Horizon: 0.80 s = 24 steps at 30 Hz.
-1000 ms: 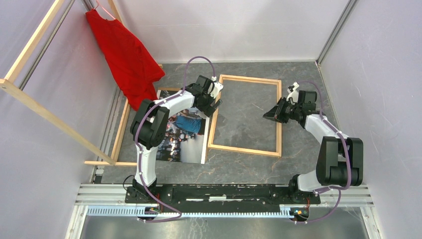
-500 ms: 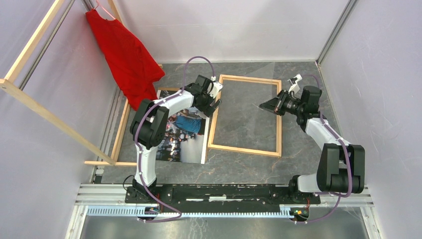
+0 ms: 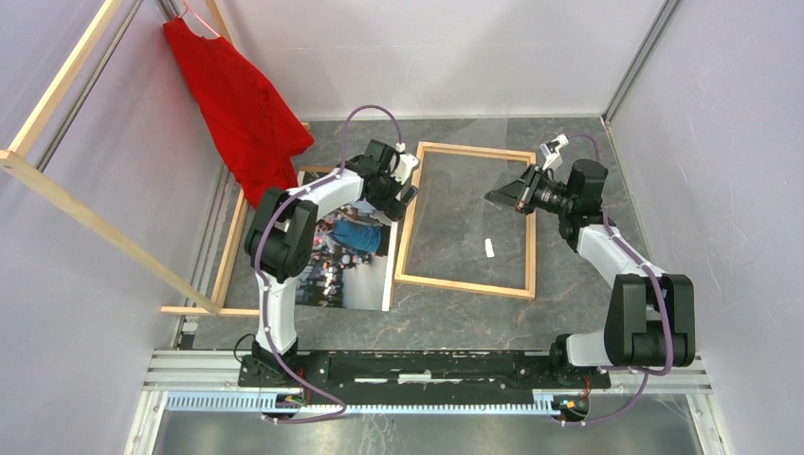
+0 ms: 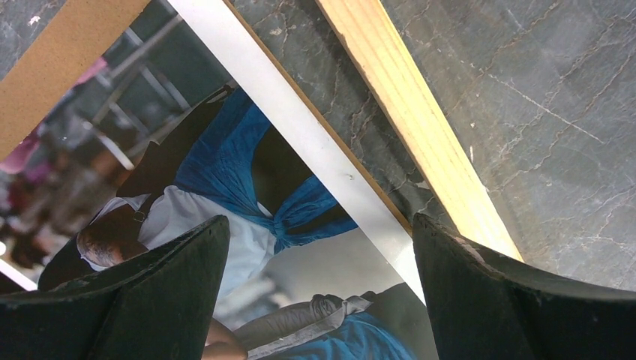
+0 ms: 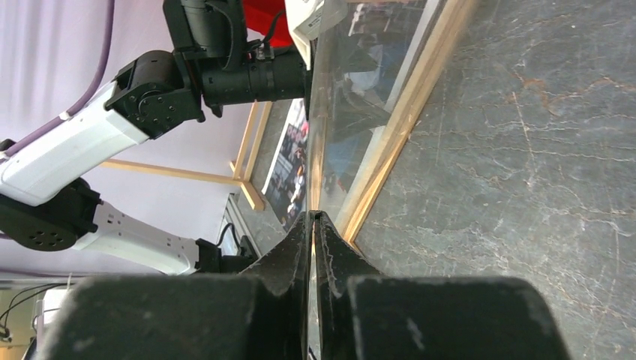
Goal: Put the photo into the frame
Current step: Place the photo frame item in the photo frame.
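The photo (image 3: 346, 261) lies face up on the table, left of the frame (image 3: 465, 284), with people in blue showing in the left wrist view (image 4: 247, 195). My left gripper (image 3: 403, 194) hangs open just over the photo's right edge, its fingers (image 4: 172, 292) straddling the white border beside the frame's left bar (image 4: 420, 120). My right gripper (image 3: 495, 197) is above the frame's right bar, shut on the edge of a clear pane (image 3: 465, 218). That pane (image 5: 352, 90) runs edge-on out of the right gripper (image 5: 313, 217), tilted up off the frame (image 5: 405, 112).
A brown backing board (image 4: 67, 52) lies under the photo. A red garment (image 3: 242, 104) hangs at the back left by long wooden rack bars (image 3: 85, 218). Purple walls close in both sides. A metal rail (image 3: 417, 365) holds the arm bases.
My right gripper has closed on the clear pane and risen toward the far side, tilting the pane up from the frame. The left arm has barely shifted.
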Tool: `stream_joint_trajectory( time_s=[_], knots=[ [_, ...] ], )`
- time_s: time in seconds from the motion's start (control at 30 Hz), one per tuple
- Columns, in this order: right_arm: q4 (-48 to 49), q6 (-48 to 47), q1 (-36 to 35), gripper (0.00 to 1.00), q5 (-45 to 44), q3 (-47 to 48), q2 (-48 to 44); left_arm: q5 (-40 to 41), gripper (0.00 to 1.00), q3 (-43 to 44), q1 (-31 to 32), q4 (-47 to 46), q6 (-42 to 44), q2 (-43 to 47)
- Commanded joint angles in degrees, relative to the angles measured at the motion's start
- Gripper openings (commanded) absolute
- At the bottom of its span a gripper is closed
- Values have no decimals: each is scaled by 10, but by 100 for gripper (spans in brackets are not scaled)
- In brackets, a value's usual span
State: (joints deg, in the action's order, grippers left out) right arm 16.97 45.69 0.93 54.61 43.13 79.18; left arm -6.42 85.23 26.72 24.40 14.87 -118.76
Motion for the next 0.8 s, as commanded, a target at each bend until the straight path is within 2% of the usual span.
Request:
stream_joint_trajectory(
  time_s=[0.0, 0.57, 0.77],
  knots=[
    [63, 22, -6, 8, 23, -6, -7, -7, 96, 20, -4, 6, -28, 20],
    [189, 90, -19, 8, 39, -49, 16, -6, 96, 19, -3, 2, -32, 2],
    [205, 96, -28, 9, 43, -49, 31, -1, 96, 17, -4, 2, -31, 3]
  ],
)
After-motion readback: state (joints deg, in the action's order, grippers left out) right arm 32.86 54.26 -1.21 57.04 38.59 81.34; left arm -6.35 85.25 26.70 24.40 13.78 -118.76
